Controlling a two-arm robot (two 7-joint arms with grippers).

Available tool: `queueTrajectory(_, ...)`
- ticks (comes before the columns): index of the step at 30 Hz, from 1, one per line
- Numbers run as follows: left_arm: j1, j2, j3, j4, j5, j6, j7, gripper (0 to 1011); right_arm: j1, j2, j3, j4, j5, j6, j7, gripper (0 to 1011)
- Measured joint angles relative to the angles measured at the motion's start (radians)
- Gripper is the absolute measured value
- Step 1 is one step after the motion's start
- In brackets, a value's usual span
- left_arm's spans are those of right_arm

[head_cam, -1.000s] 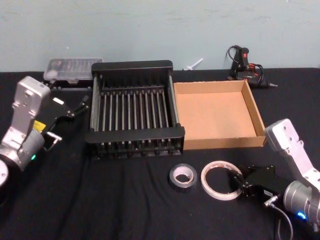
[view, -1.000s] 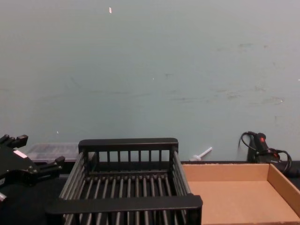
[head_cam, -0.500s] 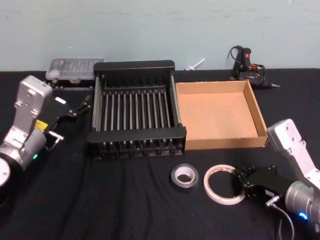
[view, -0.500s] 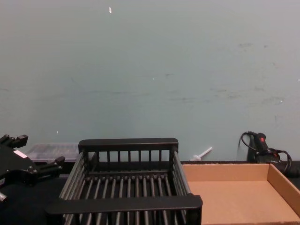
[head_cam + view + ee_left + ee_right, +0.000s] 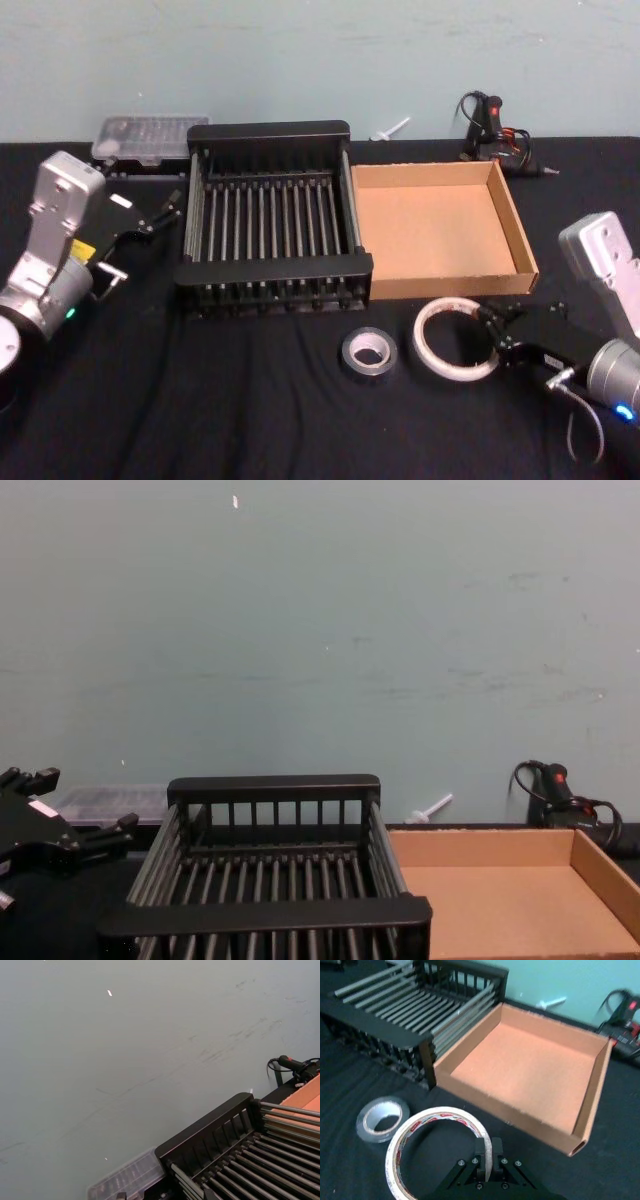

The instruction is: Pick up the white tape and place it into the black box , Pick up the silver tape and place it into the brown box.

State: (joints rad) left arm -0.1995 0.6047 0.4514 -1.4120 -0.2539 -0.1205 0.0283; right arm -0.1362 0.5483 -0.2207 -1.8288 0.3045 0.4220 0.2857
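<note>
Now right end effector (image 5: 488, 1154) around white tape (image 5: 436, 1150) rim

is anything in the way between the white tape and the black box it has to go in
The right gripper is shut on the white tape. Between it and the black box stands the box's near wall, which the tape has to be lifted over. The silver tape lies beside the white tape on its left, low and flat.

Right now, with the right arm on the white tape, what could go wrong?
1. The right end effector pinches only the white tape's thin wall; the roll could twist or slip on lifting.
2. The silver tape lies close beside it and may get knocked.
3. The brown box is nearer than the black box: wrong-bin risk.
</note>
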Motion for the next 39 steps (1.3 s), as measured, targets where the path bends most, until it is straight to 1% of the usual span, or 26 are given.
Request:
queueTrajectory(4, 0.0, 0.0, 0.0, 0.0, 0.0, 0.0, 0.0, 1001, 0.006, -0.001, 0.022, -0.014, -0.003, -0.011, 0.0, 84)
queueTrajectory(9, 0.0, 0.0, 0.0, 0.0, 0.0, 0.0, 0.0, 1002, 0.031, -0.007, 0.04, -0.008, -0.01, -0.02, -0.003, 84)
queueTrajectory(14, 0.0, 0.0, 0.0, 0.0, 0.0, 0.0, 0.0, 1001, 0.076, -0.02, 0.049, 0.017, -0.026, -0.031, -0.008, 84)
queueTrajectory(20, 0.0, 0.0, 0.0, 0.0, 0.0, 0.0, 0.0, 1001, 0.128, -0.034, 0.05, 0.045, -0.048, -0.045, -0.009, 83)
queueTrajectory(25, 0.0, 0.0, 0.0, 0.0, 0.0, 0.0, 0.0, 1001, 0.186, -0.051, 0.043, 0.08, -0.068, -0.064, -0.002, 84)
queueTrajectory(29, 0.0, 0.0, 0.0, 0.0, 0.0, 0.0, 0.0, 1001, 0.24, -0.069, 0.028, 0.119, -0.083, -0.089, 0.011, 84)
queueTrajectory(30, 0.0, 0.0, 0.0, 0.0, 0.0, 0.0, 0.0, 1001, 0.24, -0.069, 0.028, 0.119, -0.083, -0.089, 0.011, 84)
queueTrajectory(34, 0.0, 0.0, 0.0, 0.0, 0.0, 0.0, 0.0, 1001, 0.299, -0.09, 0.001, 0.168, -0.099, -0.115, 0.03, 84)
queueTrajectory(35, 0.0, 0.0, 0.0, 0.0, 0.0, 0.0, 0.0, 1002, 0.323, -0.098, -0.009, 0.188, -0.103, -0.125, 0.037, 84)
queueTrajectory(36, 0.0, 0.0, 0.0, 0.0, 0.0, 0.0, 0.0, 1002, 0.323, -0.098, -0.009, 0.188, -0.103, -0.125, 0.037, 84)
queueTrajectory(37, 0.0, 0.0, 0.0, 0.0, 0.0, 0.0, 0.0, 1001, 0.345, -0.106, -0.021, 0.21, -0.11, -0.137, 0.045, 84)
queueTrajectory(39, 0.0, 0.0, 0.0, 0.0, 0.0, 0.0, 0.0, 1001, 0.369, -0.115, -0.035, 0.233, -0.116, -0.15, 0.052, 84)
